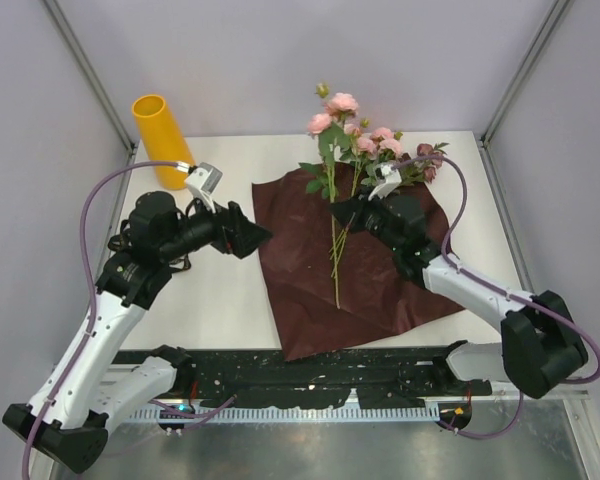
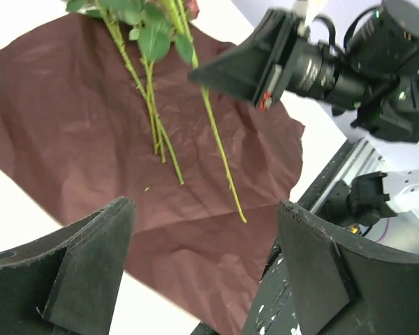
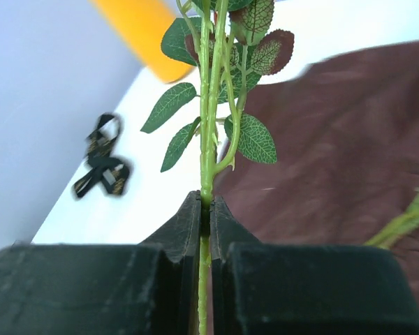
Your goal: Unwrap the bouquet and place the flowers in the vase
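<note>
The bouquet lies undone. Its dark red paper point(image 1: 370, 275) is spread flat on the table, and its black ribbon point(image 3: 101, 167) sits loose on the white top. My right gripper point(image 1: 342, 212) is shut on green stems point(image 3: 207, 132) of the flowers point(image 1: 342, 105), whose pink heads rise over the paper's far edge. The stem ends point(image 2: 220, 157) hang over the paper. More mauve blooms point(image 1: 427, 158) rest at the back right. The yellow-orange vase point(image 1: 160, 138) stands at the far left. My left gripper point(image 1: 252, 232) is open and holds nothing, facing the stems from the paper's left edge.
Grey walls close in the table on the left, back and right. A black rail point(image 1: 310, 370) runs along the near edge in front of the arm bases. Bare white tabletop point(image 1: 220, 300) lies between the left arm and the paper.
</note>
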You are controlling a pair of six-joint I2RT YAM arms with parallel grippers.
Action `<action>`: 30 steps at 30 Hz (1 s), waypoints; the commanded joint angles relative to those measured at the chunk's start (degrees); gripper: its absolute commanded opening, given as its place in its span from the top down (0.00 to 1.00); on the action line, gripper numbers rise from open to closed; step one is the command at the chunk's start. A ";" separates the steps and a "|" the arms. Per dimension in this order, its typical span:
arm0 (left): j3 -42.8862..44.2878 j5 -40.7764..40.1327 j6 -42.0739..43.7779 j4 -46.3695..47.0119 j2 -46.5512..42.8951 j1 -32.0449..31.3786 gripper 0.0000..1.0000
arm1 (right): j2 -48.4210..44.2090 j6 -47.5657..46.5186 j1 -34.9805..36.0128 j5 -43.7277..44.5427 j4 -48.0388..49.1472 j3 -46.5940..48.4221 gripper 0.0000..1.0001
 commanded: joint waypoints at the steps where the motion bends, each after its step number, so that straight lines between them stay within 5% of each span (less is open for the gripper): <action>1: 1.67 6.47 -6.33 8.78 0.96 0.30 0.17 | -8.01 -5.76 7.62 -5.98 15.33 -4.14 0.95; 9: -2.19 14.46 -15.03 21.61 2.80 0.13 0.30 | -12.51 -8.49 18.27 -4.84 18.07 -4.95 0.95; 23: -5.36 15.08 -17.76 29.44 5.27 -2.42 0.45 | -10.22 -8.93 23.91 -3.88 19.57 -2.40 0.94; 26: -5.62 15.17 -18.37 30.50 5.62 -2.42 0.56 | -9.52 -8.93 24.44 -3.61 19.30 -1.96 0.94; 30: -5.80 15.43 -18.38 30.59 5.71 -2.42 0.83 | -8.91 -8.93 24.88 -3.17 19.30 -2.13 0.94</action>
